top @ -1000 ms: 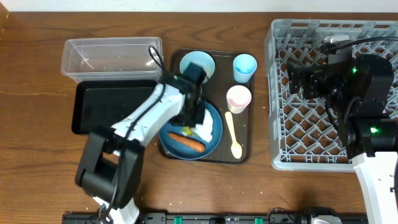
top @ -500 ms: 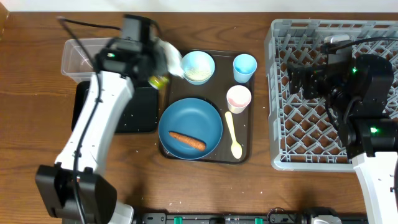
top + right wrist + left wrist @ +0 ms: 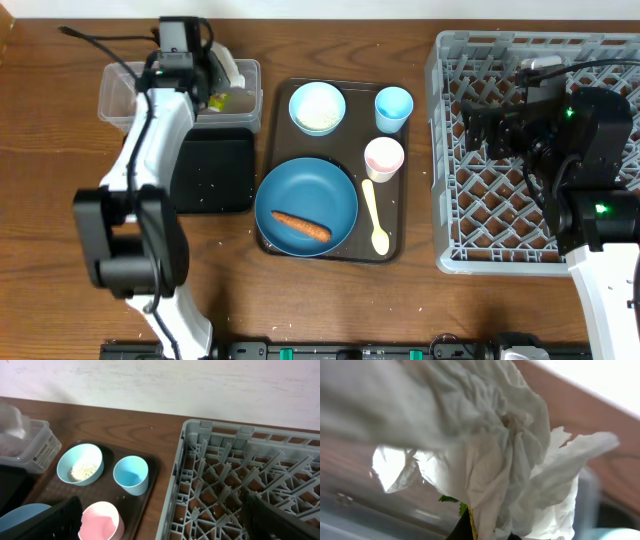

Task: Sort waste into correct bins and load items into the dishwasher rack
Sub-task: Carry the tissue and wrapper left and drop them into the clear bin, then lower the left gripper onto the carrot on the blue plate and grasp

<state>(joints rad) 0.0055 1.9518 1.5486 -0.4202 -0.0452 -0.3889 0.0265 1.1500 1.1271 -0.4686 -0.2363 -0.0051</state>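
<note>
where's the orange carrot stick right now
Overhead view: the orange carrot-like stick lies on the large round blue plate, left of the slim cream-yellow plastic spoon.

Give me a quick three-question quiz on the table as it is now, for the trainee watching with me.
1. True or false: the carrot stick lies on the blue plate.
2. What does the left gripper hold above the clear tub?
A. crumpled tissue
B. cream spoon
C. pink cup
3. Fill in: the rice grains lie in the ___.

Key: 1 true; 2 A; 3 pale blue bowl.
</note>
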